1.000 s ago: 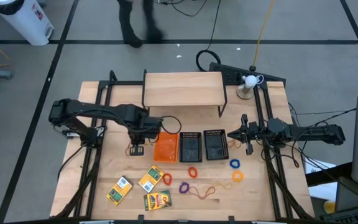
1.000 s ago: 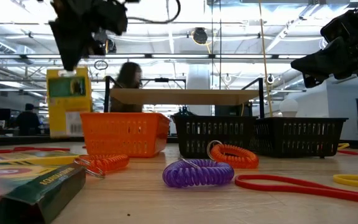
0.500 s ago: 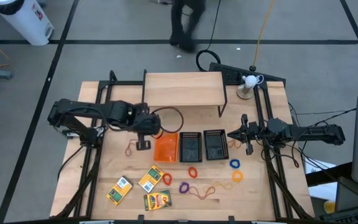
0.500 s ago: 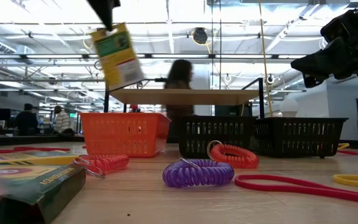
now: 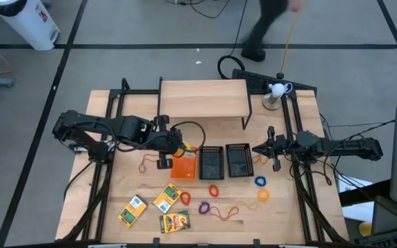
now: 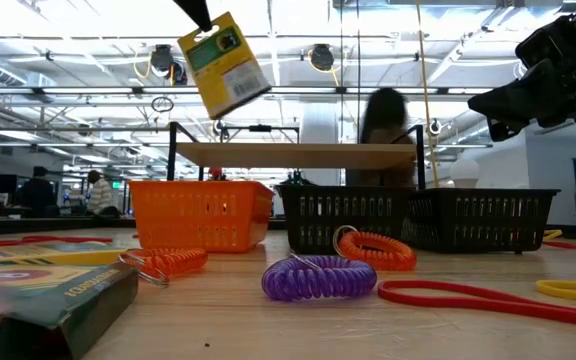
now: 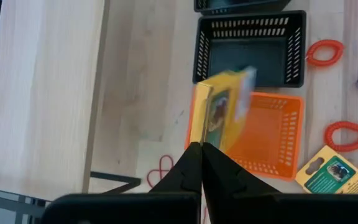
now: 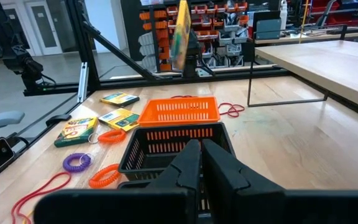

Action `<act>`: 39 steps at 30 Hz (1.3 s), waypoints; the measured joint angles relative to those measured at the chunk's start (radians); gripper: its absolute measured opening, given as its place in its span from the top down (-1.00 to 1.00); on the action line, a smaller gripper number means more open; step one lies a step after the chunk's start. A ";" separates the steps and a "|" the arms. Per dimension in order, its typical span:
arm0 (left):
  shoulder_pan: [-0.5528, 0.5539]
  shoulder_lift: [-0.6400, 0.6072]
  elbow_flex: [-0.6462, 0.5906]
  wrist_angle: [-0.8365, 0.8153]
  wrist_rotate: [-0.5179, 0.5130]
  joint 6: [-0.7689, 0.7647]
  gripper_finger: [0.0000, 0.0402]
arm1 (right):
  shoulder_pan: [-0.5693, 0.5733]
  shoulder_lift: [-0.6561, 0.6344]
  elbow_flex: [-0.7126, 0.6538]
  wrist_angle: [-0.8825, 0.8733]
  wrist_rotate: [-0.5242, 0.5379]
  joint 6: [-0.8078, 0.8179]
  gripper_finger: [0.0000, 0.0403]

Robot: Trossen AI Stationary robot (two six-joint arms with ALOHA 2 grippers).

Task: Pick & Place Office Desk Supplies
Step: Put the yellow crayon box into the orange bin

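My left gripper [image 5: 174, 146] is shut on a yellow-and-green crayon box [image 6: 226, 65] and holds it high above the back part of the orange tray [image 5: 183, 164]. Two black mesh trays [image 5: 211, 162] [image 5: 237, 160] stand in a row to the orange tray's right. Three more crayon boxes [image 5: 133, 210] [image 5: 168, 198] [image 5: 174, 221] lie flat near the front edge. Coiled bands, orange [image 5: 214, 189], purple [image 5: 203, 206] and blue [image 5: 260, 182], lie in front of the trays. My right gripper [image 5: 256, 147] waits shut, level, at the table's right. My left gripper pinches the crayon box by its upper edge [image 7: 197, 132] between the two fingertips [image 6: 196, 12], slanting down from the table's left. The box hangs below the fingers, tilted, lifted clear of the orange tray [image 7: 266, 134].
A wooden shelf riser [image 5: 203, 98] stands behind the trays. Thin red bands [image 5: 147, 165] lie left of the orange tray, and a loose red loop [image 5: 224, 211] lies near the front. A person walks on the floor beyond the table's far edge [image 5: 267, 24].
My left gripper has risen and gone toward the table's right, from beside the orange tray to above it, tipping as it went. The crayon box has gone up with it and now hangs tilted instead of upright. The person behind the table has walked to the right.
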 joint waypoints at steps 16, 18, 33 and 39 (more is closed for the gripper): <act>0.004 0.105 -0.001 -0.004 0.034 0.033 1.00 | 0.000 0.001 0.000 0.000 0.000 0.000 0.97; 0.007 0.122 -0.001 -0.006 0.034 0.044 1.00 | 0.000 0.001 0.000 0.000 0.000 0.000 0.97; 0.050 0.181 -0.002 -0.055 0.056 0.041 1.00 | 0.000 0.001 0.000 0.000 0.000 0.000 0.97; 0.065 0.210 -0.005 -0.066 0.077 0.044 1.00 | 0.000 0.001 0.000 0.000 0.000 0.000 0.97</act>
